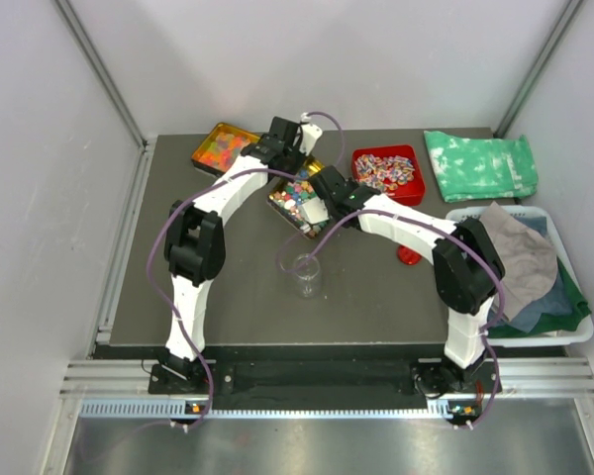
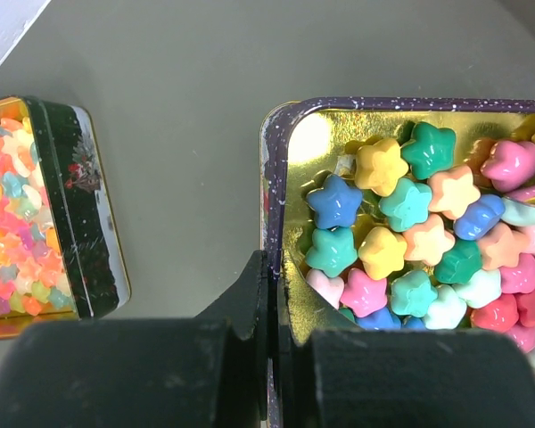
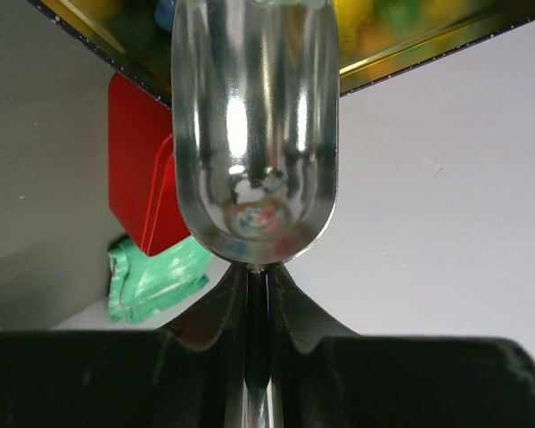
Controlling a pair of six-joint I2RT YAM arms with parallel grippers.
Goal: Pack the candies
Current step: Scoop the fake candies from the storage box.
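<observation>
At the far left sits a dark green metal tin (image 2: 76, 205) of tiny translucent orange, pink and yellow gummy sweets; it is not my business here. My left gripper (image 2: 271, 285) is pinched onto the near rim of the gold-lined metal tin (image 2: 276, 160) with a speckled purple edge, one finger inside the wall and one outside. I judge that this is to stop it sliding while my other arm digs. That tin holds the candies (image 2: 401, 241): glossy little star-shaped sweets in pink, blue, green, yellow and peach, with bare gold floor showing at one corner. My right gripper (image 3: 257, 294) is pressed tight on the handle of a shiny steel scoop (image 3: 254, 134). Its bowl reaches over the tin's edge in among the candies, with a pale green one at its tip. A clear cup (image 1: 306, 275) stands nearer my bases, apparently empty, likely where the scoopfuls go. Further right is the red plastic tray (image 3: 138, 187) of striped wrapped sweets.
</observation>
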